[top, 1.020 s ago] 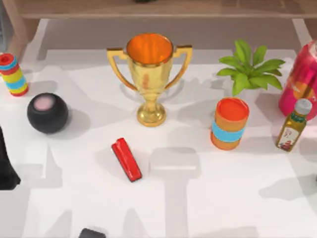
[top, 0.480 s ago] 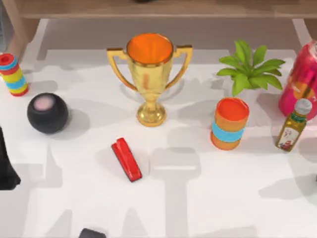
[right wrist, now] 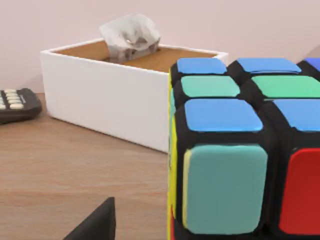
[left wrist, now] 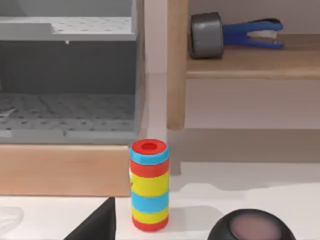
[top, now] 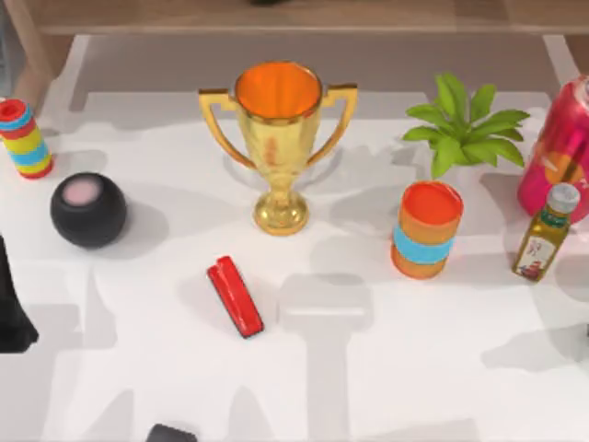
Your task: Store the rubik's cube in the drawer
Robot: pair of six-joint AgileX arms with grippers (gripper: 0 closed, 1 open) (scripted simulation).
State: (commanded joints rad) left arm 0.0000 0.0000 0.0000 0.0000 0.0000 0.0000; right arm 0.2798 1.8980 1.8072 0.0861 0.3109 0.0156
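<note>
Gold trophy (top: 278,138) with an orange bowl interior. Red stapler (top: 235,296) on the white table (top: 414,368). Orange cup (top: 426,229) ringed by a light-blue band. Black sphere (top: 88,210) with a pale pink top patch. Cylinder (left wrist: 149,185) striped red, blue and yellow, red-capped. Green-leaved plant (top: 465,129). Pink-red can (top: 560,147). Oil bottle (top: 547,232), olive-yellow with a grey cap. Rubik's cube (right wrist: 240,150): black frame; blue, green, teal, red and yellow stickers. White tissue box (right wrist: 120,97) with a brown top. Black calculator (right wrist: 15,104). Grey drawer (left wrist: 67,80) with a wooden front.
</note>
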